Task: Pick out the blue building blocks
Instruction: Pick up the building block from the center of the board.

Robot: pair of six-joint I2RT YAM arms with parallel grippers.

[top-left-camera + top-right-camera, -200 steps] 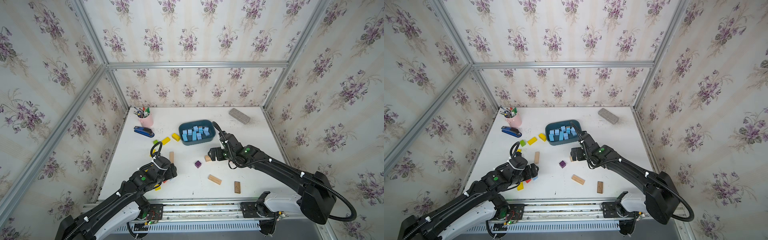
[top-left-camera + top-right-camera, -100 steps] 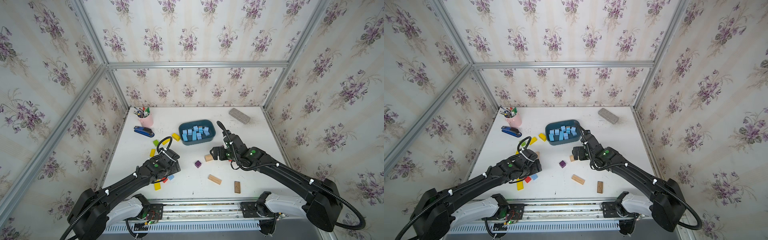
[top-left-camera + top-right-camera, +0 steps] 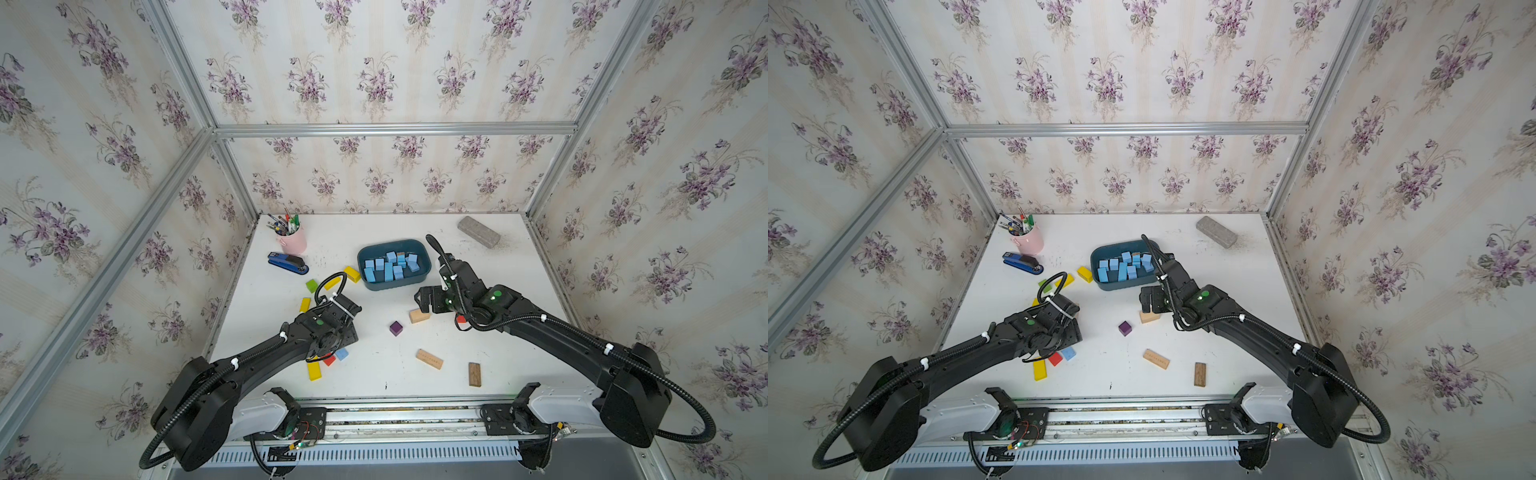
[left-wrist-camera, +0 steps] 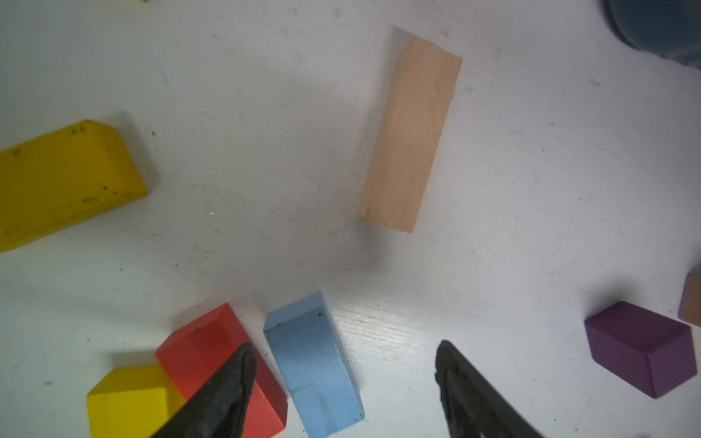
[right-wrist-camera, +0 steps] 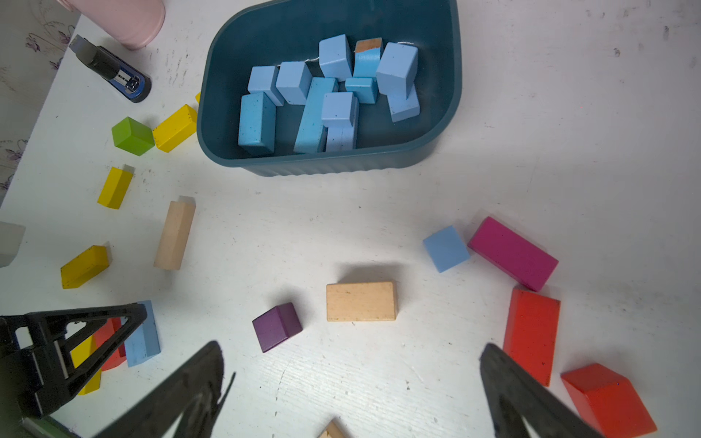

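Several blue building blocks (image 3: 390, 265) (image 3: 1124, 266) (image 5: 330, 91) lie in a dark teal bin (image 3: 424, 274) (image 5: 444, 125). One more blue block (image 3: 341, 354) (image 3: 1068, 353) (image 4: 315, 364) (image 5: 142, 337) lies on the table against a red block (image 4: 212, 349). My left gripper (image 4: 345, 373) is open around this blue block, which sits nearer one finger (image 4: 239, 375), with a gap on both sides. A loose blue cube (image 5: 445, 249) touches a pink block (image 5: 512, 252); my right arm hides it in both top views. My right gripper (image 5: 352, 360) (image 3: 428, 299) hangs open over bare table.
A purple cube (image 3: 396, 328) (image 5: 277, 326) and a plain wood block (image 3: 419, 316) (image 5: 360, 301) lie mid-table. Yellow blocks and a green cube (image 3: 311, 285) sit to the left, red blocks (image 5: 531, 333) under my right arm. Stapler (image 3: 287, 262), pink pen cup (image 3: 292, 241) and grey brick (image 3: 478, 232) stand at the back.
My left arm has reached forward over the loose blue block and its jaws have narrowed around it. My right gripper has shifted slightly and stayed wide open.
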